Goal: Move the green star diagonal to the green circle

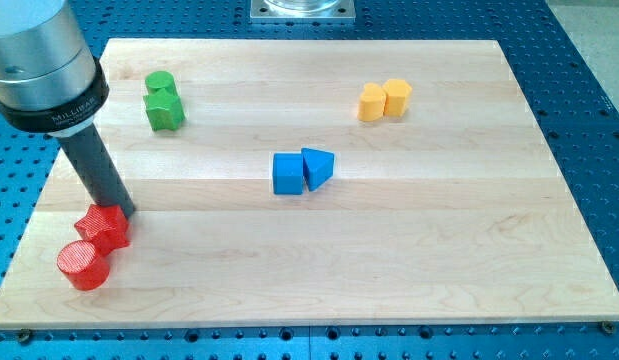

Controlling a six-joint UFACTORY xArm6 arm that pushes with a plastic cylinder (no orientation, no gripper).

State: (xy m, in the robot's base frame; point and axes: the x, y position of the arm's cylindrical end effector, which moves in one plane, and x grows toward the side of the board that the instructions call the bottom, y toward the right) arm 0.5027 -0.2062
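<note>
- My tip [122, 212] sits at the worktop's [409, 250] eight o'clock, touching the red star [102, 228]; there's no gripper to report.
- Green star [165, 110] touches the green circle [159, 84], directly at its six o'clock — the diagonal push looks undone.

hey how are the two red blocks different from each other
The red circle block is a round cylinder with a flat ribbed top; the red star block has a pointed, angular outline. The red circle block sits nearer the view's bottom-left corner; the red star block lies above and to its right, with my tip at its upper right edge. Both are red and touch each other.
</note>
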